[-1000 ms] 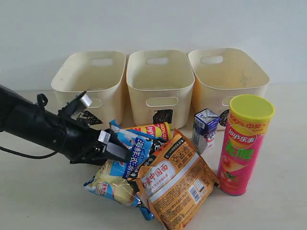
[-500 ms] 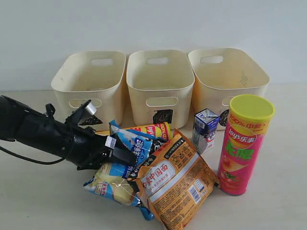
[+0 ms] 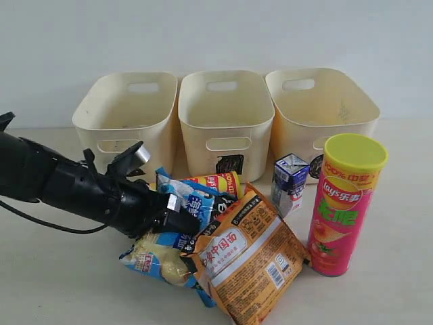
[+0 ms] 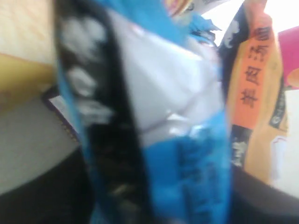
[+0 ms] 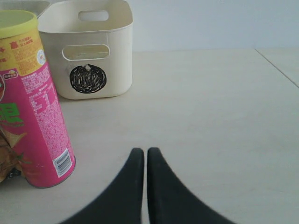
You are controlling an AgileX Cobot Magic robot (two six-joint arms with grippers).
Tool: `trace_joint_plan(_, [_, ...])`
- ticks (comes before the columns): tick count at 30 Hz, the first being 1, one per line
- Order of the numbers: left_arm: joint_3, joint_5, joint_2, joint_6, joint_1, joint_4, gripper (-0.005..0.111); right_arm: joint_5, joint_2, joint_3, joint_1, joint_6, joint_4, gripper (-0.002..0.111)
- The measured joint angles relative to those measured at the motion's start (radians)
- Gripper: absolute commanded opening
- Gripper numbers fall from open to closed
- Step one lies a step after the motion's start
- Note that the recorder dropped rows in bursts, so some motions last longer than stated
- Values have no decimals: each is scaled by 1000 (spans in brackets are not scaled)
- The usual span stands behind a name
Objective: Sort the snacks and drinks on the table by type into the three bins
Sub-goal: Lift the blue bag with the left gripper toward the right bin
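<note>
**A:** How far along is the sorting?

**B:** Barely begun. The three bins, beyond the left pincer, look empty. Everything sits on the table.

**A:** And the pincers?

**B:** The left one's jaws flank the blue-and-white bag; I cannot tell whether they pinch it. The right pincer is pressed together and holds nothing.

**A:** Counts?

**B:** Two tubes: the pink tube upright beside the right pincer, and the yellow-and-red tube lying just past the left pincer. Two bags: the blue-and-white bag under the left pincer, and the orange bag. One carton.
</note>
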Motion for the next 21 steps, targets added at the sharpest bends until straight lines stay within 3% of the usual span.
trace_joint_plan(2, [0, 11, -2, 3, 0, -11, 5, 0, 0, 0, 0, 0, 0, 0])
trace_joint_plan(21, [0, 7, -174, -3, 0, -21, 4, 0, 0, 0, 0, 0, 0, 0])
